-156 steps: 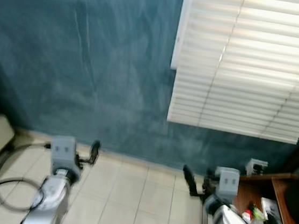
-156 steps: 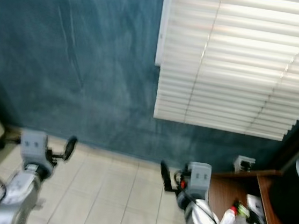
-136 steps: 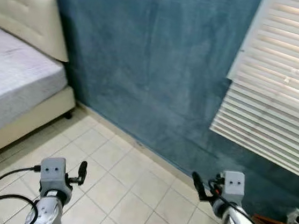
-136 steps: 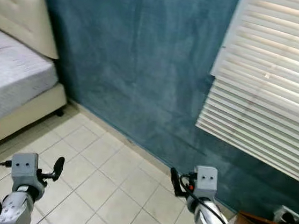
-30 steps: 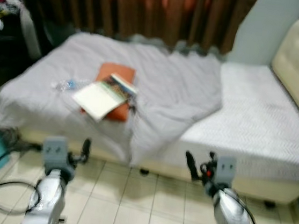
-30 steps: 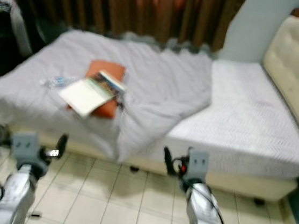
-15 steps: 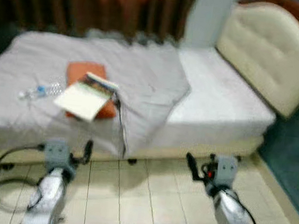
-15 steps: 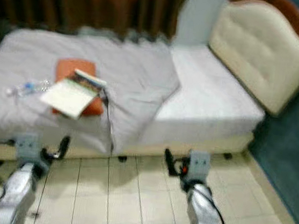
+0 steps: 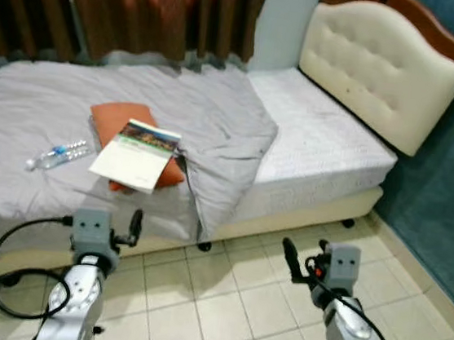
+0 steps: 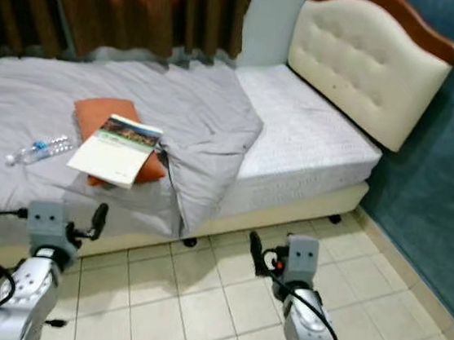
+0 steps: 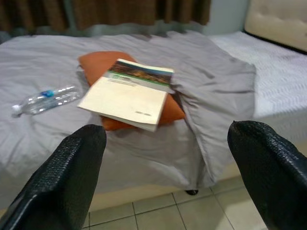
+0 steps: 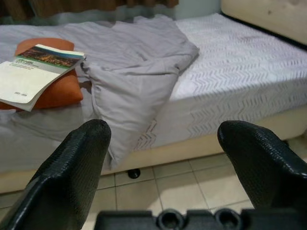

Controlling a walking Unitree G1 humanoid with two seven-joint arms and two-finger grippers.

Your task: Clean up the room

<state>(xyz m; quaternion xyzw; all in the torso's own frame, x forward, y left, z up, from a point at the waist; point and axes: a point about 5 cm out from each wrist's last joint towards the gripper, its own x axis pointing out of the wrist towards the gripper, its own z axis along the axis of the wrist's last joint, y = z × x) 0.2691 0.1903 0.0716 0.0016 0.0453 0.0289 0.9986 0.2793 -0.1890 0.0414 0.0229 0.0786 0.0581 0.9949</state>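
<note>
Bed clutter ahead of two idle pincers

Book (image 9: 136,155) lay on an orange pillow (image 9: 112,117) atop the grey blanket (image 9: 215,128), a water bottle (image 9: 56,154) just beside them on the bed (image 9: 326,161). Left pincer (image 11: 163,163) and right pincer (image 12: 163,158) hung over the tiled floor (image 9: 227,310), both spread wide and holding nothing, well apart from the bed's things.

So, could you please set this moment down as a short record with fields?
place: bedroom, tiled floor
bed: bed with cream tufted headboard
cover: grey blanket rumpled, one corner hanging over the bed's side
on blanket: orange pillow, book lying on it, water bottle beside it
left gripper: open, holding nothing, above the floor
right gripper: open, holding nothing, above the floor
</note>
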